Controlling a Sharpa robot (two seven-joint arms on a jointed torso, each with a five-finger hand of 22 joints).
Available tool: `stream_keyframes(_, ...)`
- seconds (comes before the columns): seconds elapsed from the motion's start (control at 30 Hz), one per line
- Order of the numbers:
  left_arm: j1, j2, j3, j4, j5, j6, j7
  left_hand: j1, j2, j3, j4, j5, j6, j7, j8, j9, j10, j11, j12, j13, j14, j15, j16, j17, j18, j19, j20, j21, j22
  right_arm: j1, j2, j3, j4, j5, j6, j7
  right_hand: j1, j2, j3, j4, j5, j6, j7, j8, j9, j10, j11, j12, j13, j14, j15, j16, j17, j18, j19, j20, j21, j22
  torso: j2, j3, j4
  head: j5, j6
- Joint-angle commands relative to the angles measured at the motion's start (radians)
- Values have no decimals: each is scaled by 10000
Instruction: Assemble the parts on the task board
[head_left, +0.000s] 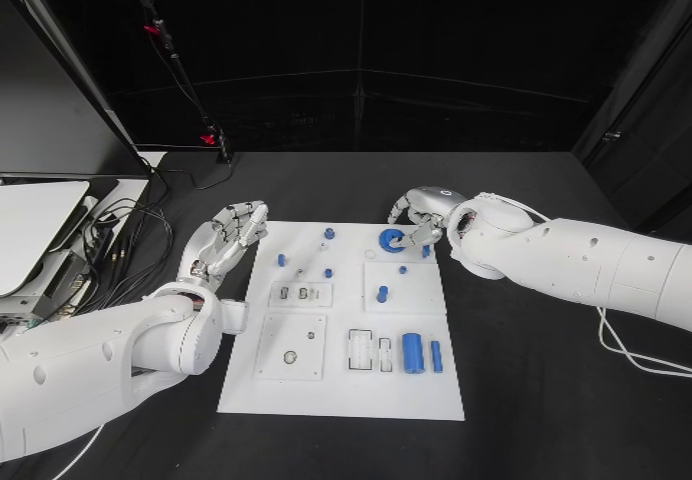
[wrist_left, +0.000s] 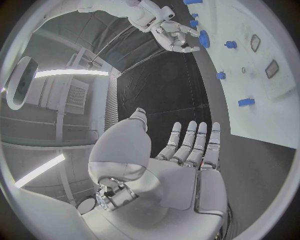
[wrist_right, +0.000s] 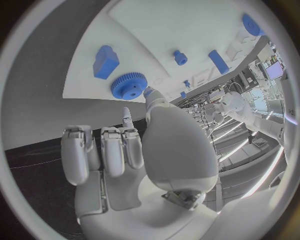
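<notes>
Nearest, the left hand (head_left: 228, 238) lies flat with fingers stretched out and holding nothing, just off the task board (head_left: 346, 385) at its nine o'clock edge. Up at one o'clock the right hand (head_left: 421, 215) has its fingers curled in, thumb tip by the blue gear (head_left: 392, 240); I cannot tell whether it touches. Two blue cylinders (head_left: 413, 353) lie toward five o'clock on the board

From the head camera I see a dark room with even overhead light; the white task board (head_left: 340, 390) is bright but not blown out, and the black table (head_left: 548, 400) swallows shadows. Both wrist views bend straight lines strongly toward their rims (fisheye), with bright strip lights (wrist_left: 62, 73) glaring beyond the table's edge.
</notes>
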Motion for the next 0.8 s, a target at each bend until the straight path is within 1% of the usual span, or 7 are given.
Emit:
stream_keyframes(0.03,13,4,7,6,-66,78,2774,75,47,-74,12,55,27,1608,63,-17,49,8,63,-16,-12,36,64,-19,120,-74,-3,59,7,-1,34,6,-7,-163,301,-131,160,27,85,-9,-73,118,-11,53,5,1058,2,26,2629,1037,-7,25,2629,-46,1017,10,-17,2567,0,-8,3,-2,-12)
stream_keyframes(0.27,13,-2,7,12,-66,75,2772,75,47,-74,12,55,27,1608,63,-17,49,8,63,-16,-12,36,64,-19,120,-74,-3,59,7,-18,86,6,-58,-196,441,-196,186,44,94,4,-111,256,-11,49,5,1058,-1,26,2629,1037,-25,25,2629,-19,934,-4,-68,2495,2,-6,19,-19,-16)
stream_keyframes(0.4,13,-13,7,14,-66,73,2770,75,47,-74,12,55,27,1608,63,-17,49,8,63,-16,-12,36,64,-19,120,-74,-3,59,7,-25,121,6,-93,-205,534,-267,147,45,75,14,-130,326,8,40,2,1058,8,26,2629,1037,-28,25,2629,-12,911,-9,-82,2476,-2,-5,4,4,-26)
stream_keyframes(0.53,13,-14,7,17,-66,78,2769,85,56,-85,13,65,26,1608,66,-25,49,8,70,-21,-13,37,71,-29,119,-78,-3,62,8,-32,152,6,-126,-221,609,-337,145,78,86,9,-142,415,19,35,2,1058,21,26,2629,1037,-25,25,2629,-4,885,-11,-99,2453,-1,-8,9,15,-31)
stream_keyframes(0.63,13,-13,7,18,-66,79,2764,85,56,-85,13,65,26,1608,66,-25,49,8,70,-21,-13,37,71,-29,119,-78,-3,62,8,-43,174,6,-149,-238,620,-385,198,172,151,-6,-154,548,18,8,-7,1058,33,26,2629,1037,-23,25,2629,-2,881,-13,-103,2450,-3,-7,5,27,-28)
stream_keyframes(0.7,13,-12,7,16,-66,78,2763,88,58,-88,13,67,26,1608,67,-27,49,8,72,-23,-14,37,73,-32,118,-89,-3,58,4,-49,181,6,-154,-250,604,-396,260,262,222,-16,-168,773,6,19,0,1058,54,26,2629,1037,-23,25,2629,-8,899,-16,-92,2466,-5,-5,2,36,-33)
stream_keyframes(0.8,13,-13,7,16,-66,78,2764,88,58,-88,13,67,26,1608,67,-27,49,8,72,-23,-14,37,73,-32,118,-89,-3,58,4,-54,184,6,-152,-258,563,-387,308,335,291,-21,-179,1028,-6,0,1,1058,85,26,2629,1037,-15,25,2629,-17,927,-19,-75,2491,-5,-5,2,36,-33)
